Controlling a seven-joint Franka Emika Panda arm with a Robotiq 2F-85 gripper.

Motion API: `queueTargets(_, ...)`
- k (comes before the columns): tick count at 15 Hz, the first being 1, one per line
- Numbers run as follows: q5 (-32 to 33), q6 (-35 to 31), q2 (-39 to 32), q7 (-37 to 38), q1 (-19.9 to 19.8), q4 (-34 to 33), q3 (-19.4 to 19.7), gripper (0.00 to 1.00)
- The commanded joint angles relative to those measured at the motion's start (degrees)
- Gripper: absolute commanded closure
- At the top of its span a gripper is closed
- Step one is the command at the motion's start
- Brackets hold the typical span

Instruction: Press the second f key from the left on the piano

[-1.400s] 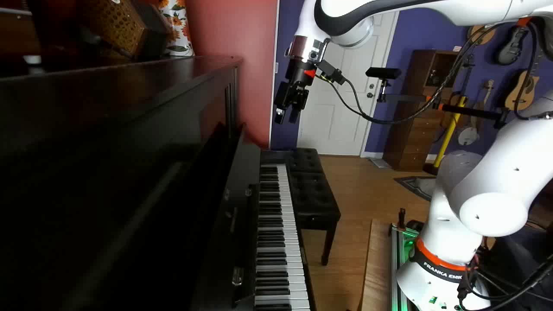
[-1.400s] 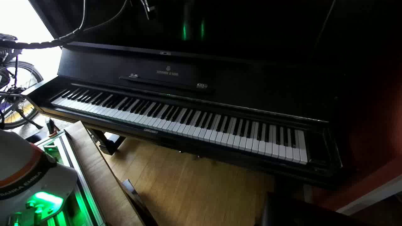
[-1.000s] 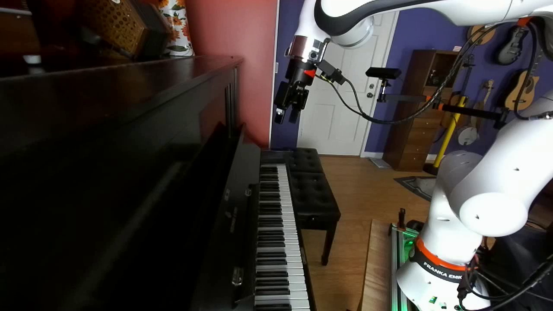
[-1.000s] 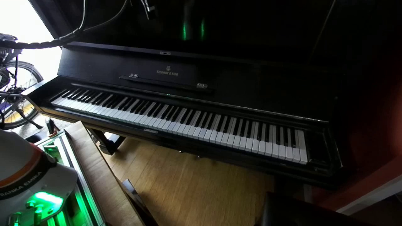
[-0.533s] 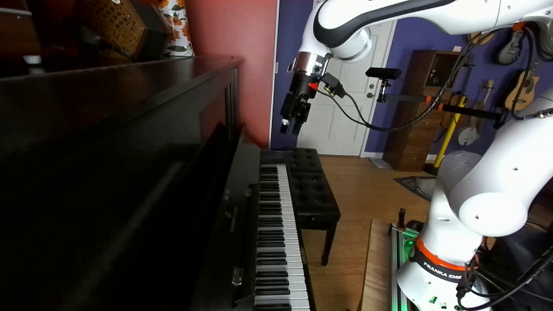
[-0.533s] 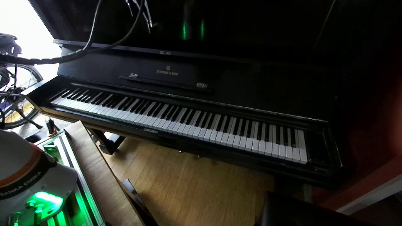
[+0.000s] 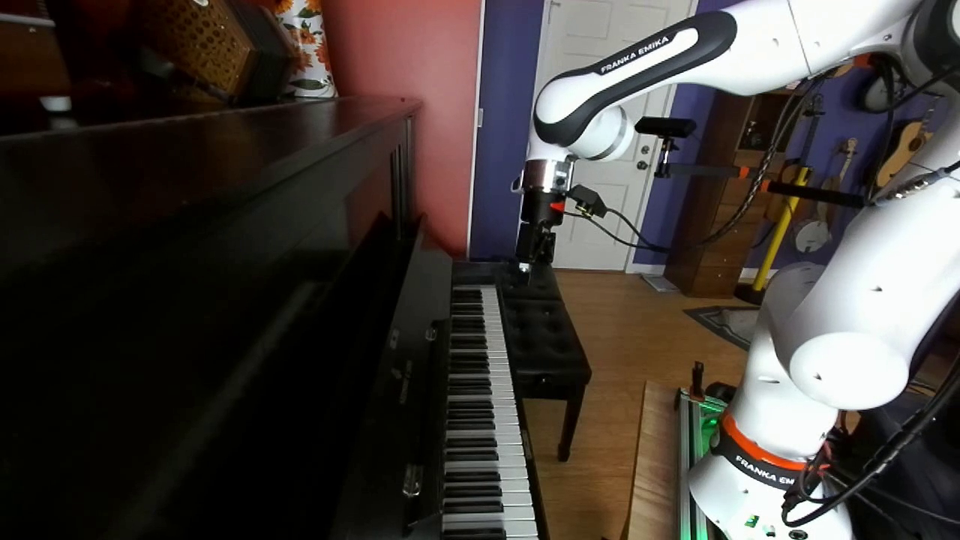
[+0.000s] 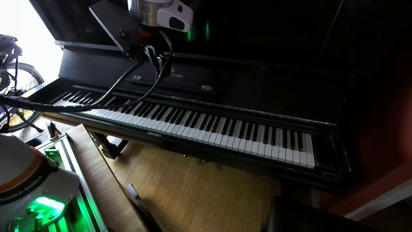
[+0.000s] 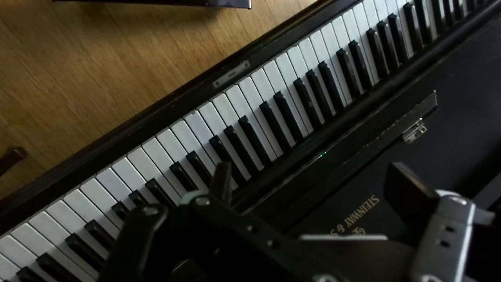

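The piano is dark and glossy; its body (image 7: 247, 247) shows in both exterior views (image 8: 264, 93). Its row of white and black keys (image 7: 499, 409) shows in both exterior views (image 8: 209, 137) and in the wrist view (image 9: 250, 92). My gripper (image 7: 525, 271) points down, apart from the keys. In an exterior view the gripper (image 8: 158, 71) overlaps the fallboard lettering. In the wrist view the gripper (image 9: 309, 180) is open and empty, its fingers (image 9: 221, 182) wide apart. The keyboard runs out of that view at upper right. A cable crosses the leftmost keys in an exterior view.
A black padded bench (image 7: 544, 337) stands by the far end of the keys. The arm's cable (image 8: 48, 104) hangs in front of the keyboard. A wooden board (image 8: 99, 180) lies beside the robot base. A small ledge with metal fittings (image 8: 207, 87) sits above the keys.
The arm has come down. The gripper has dropped, fully into view before the fallboard and, in an exterior view, over the bench. The cable has sunk across the leftmost keys.
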State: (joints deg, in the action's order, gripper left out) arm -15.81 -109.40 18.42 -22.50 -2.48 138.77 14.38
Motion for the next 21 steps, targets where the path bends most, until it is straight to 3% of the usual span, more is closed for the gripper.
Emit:
queueTargets(1,-0.3,0.2,-0.1,-0.2,-1.0,-0.1,-0.9,0.00)
queueTargets(8,-0.3,0.2,0.0,-0.2,-1.0,-0.2,-0.9,0.00)
queueTargets(11,7.0,3.0,-7.4,1.9,-3.3,-4.4,-0.5,0.00)
queueTargets(12,9.7,0.4,-9.0,2.8,-4.6,-4.7,-0.2,0.00)
queueTargets(17,24.7,0.3,-21.7,-3.0,-9.5,-11.6,1.9,0.00)
queueTargets(21,27.9,-6.4,-31.1,-6.5,-12.6,-14.5,1.9,0.00)
